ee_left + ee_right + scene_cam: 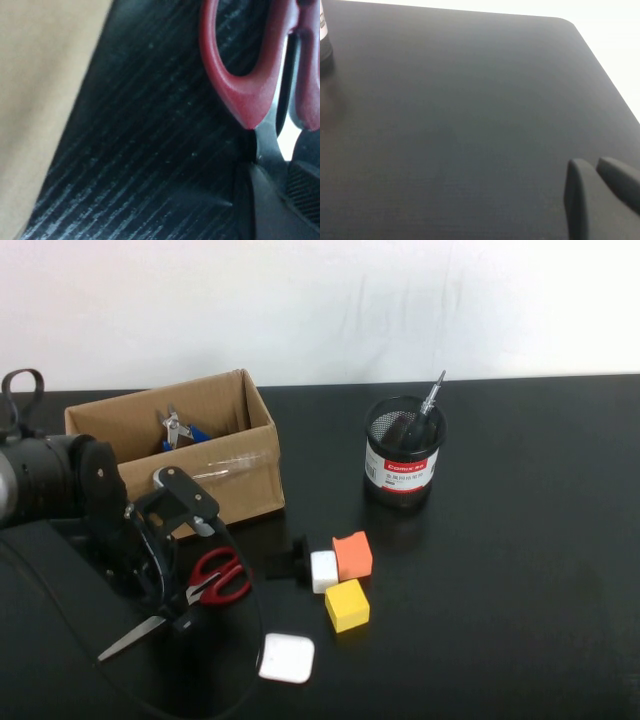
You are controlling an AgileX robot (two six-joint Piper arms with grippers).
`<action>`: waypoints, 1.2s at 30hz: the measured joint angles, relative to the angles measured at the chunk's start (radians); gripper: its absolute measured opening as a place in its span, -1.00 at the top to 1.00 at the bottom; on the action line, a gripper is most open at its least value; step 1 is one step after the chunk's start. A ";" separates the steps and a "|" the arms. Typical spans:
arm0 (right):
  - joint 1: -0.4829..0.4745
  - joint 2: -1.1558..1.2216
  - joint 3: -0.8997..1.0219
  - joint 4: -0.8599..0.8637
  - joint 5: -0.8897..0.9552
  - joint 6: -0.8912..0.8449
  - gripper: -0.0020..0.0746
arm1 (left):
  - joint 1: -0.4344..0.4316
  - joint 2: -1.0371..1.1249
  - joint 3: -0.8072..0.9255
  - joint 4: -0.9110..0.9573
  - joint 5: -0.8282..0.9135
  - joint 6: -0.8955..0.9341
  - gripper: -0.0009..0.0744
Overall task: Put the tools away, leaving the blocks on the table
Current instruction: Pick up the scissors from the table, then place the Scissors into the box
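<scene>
Near the table's (520,570) front left, left gripper (180,608) is clamping the red-handled scissors (205,585) at the pivot, blades pointing toward the front edge. Blue-handled pliers (176,430) are lying inside the cardboard box (235,475); screwdriver (425,412) is standing in the mesh cup (402,455). Orange (352,555), yellow (347,605) and white blocks (323,570) are sitting clustered mid-table. Right gripper (600,192) is hovering over bare tabletop, fingers nearly together.

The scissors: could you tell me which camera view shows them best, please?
The high view: the whole scissors lie on the table, blade to red handles, with the left gripper at them. The left wrist view shows only part of the handles, close up. The right wrist view shows only table, the edge of the mesh cup and the right gripper.
</scene>
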 joint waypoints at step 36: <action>0.000 0.000 0.000 0.000 0.002 0.000 0.97 | -0.042 -0.174 -0.509 0.238 0.237 -0.002 0.77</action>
